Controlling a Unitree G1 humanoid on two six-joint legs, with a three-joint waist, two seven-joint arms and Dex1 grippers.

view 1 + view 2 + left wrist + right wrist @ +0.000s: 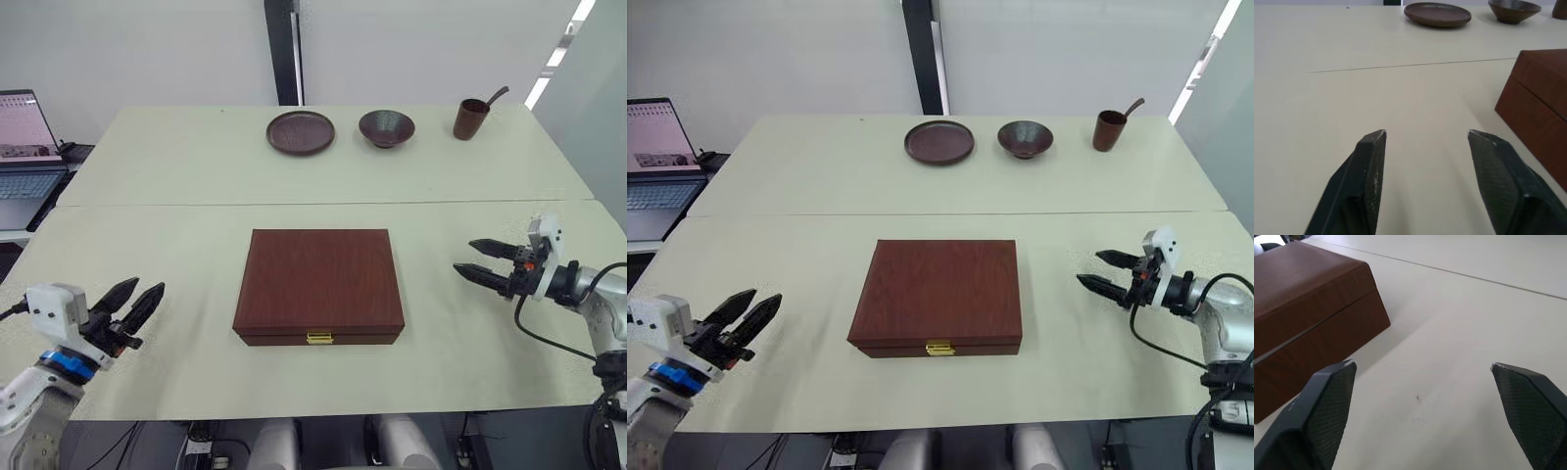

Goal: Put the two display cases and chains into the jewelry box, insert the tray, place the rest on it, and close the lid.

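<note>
One closed reddish-brown wooden jewelry box (pixel 319 282) with a small brass clasp (pixel 319 338) on its front edge sits flat in the middle of the pale cream counter (pixel 176 245), lid down. To the left of the box, well apart from it, the left end effector (pixel 137 299) hovers over bare counter with its two black fingers spread and empty. To the right of the box, also well apart, the right end effector (pixel 480 260) points toward the box, its two fingers parted and holding nothing. Behind the box, along the far side, stand three dark brown pieces in a row: one flat round plate (pixel 301 132), one bowl (pixel 386 127), and one cup (pixel 470 118) with a handle sticking out of it. Far off to the box's left, beyond the counter edge, is one open laptop (pixel 24 147).
</note>
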